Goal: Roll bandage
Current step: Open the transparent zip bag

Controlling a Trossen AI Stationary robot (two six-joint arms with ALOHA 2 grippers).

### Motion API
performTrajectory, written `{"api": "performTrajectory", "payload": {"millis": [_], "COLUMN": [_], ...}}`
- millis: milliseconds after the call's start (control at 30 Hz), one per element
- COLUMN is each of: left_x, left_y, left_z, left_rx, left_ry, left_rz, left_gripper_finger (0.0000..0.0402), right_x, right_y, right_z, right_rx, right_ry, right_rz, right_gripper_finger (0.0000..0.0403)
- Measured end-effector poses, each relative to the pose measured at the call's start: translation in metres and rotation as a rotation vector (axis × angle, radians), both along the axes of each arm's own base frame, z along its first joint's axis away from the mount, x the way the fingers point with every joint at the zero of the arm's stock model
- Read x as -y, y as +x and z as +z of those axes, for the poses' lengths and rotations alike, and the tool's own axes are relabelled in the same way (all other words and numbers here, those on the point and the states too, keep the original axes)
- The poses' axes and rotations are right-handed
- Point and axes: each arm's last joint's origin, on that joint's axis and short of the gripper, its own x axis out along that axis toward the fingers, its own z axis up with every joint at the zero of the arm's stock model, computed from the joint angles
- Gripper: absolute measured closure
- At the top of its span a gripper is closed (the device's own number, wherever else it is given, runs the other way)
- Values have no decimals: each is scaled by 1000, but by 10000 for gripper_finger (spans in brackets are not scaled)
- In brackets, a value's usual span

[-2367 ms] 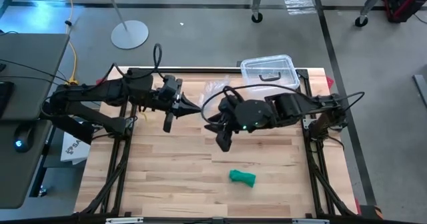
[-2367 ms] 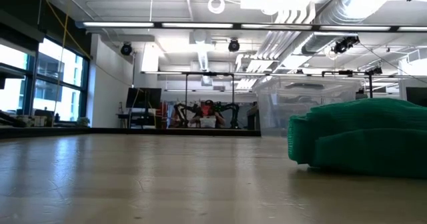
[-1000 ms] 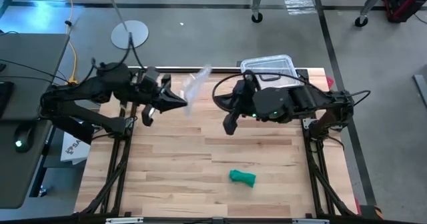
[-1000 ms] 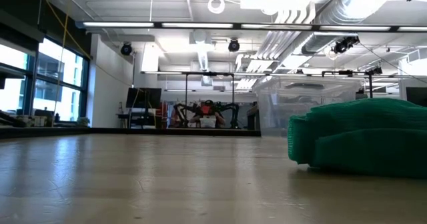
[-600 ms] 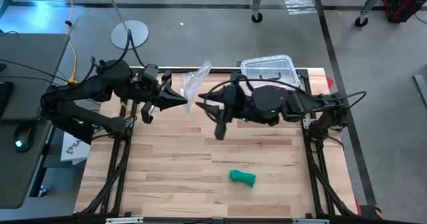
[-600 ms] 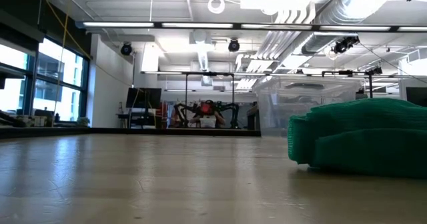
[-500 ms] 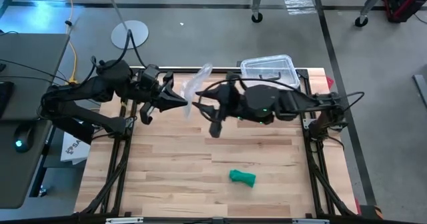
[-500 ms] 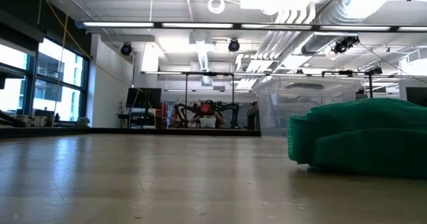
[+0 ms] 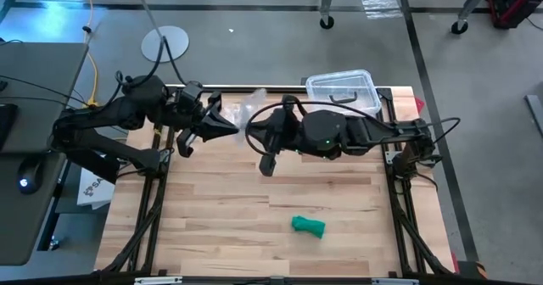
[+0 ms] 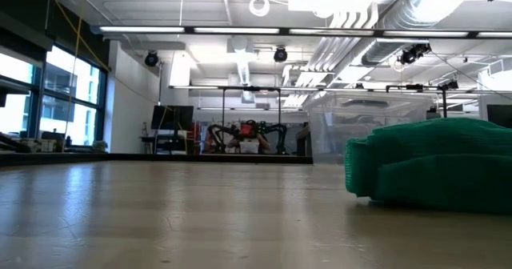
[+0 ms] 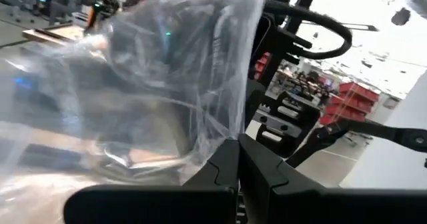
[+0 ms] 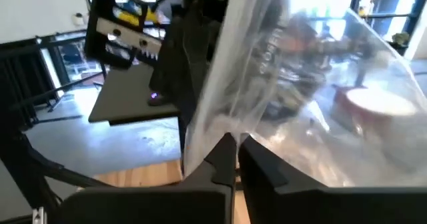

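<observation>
Both pinching one clear plastic bag (image 9: 243,108) from opposite sides above the bench's (image 9: 212,209) far half: left gripper (image 9: 236,127) clenched on it, right gripper (image 9: 249,135) clenched on it too. Lying rolled near the front edge, well apart: green bandage (image 9: 308,226).

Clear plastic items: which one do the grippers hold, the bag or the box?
The crinkly bag, pinched between the left gripper and right gripper above the table. The lidded box sits untouched at the far edge.
</observation>
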Motion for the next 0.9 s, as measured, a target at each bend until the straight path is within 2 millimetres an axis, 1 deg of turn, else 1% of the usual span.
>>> {"api": "performTrajectory", "payload": {"millis": [100,233,333,433,600,700,833,900], "left_x": [-3,-9,-12,-14,-14,-15,-15,-16], "left_y": [-10,-24,-33,-38,-37,-34,-27,-23], "left_z": [1,-2,-1,1,1,2,3,6], "left_rx": [-14,-76,-86,-74,-65,-58,-30,1], "left_ry": [0,26,29,30,37,37,10,-20], "left_rz": [40,112,153,167,170,170,174,191], "left_gripper_finger": [401,401,401,401,401,401,401,401], "right_x": [-4,-8,-11,-13,-11,-8,-5,-5], "right_y": [-9,-22,-28,-30,-28,-26,-21,-17], "right_z": [2,2,2,1,4,5,2,-4], "right_rx": [-27,-76,-96,-107,-84,-78,-91,-124], "right_ry": [16,40,59,77,94,107,109,77], "right_rz": [-24,-51,-49,-45,-17,43,69,55], "right_gripper_finger": [400,402,402,403,395,372,315,289]}}
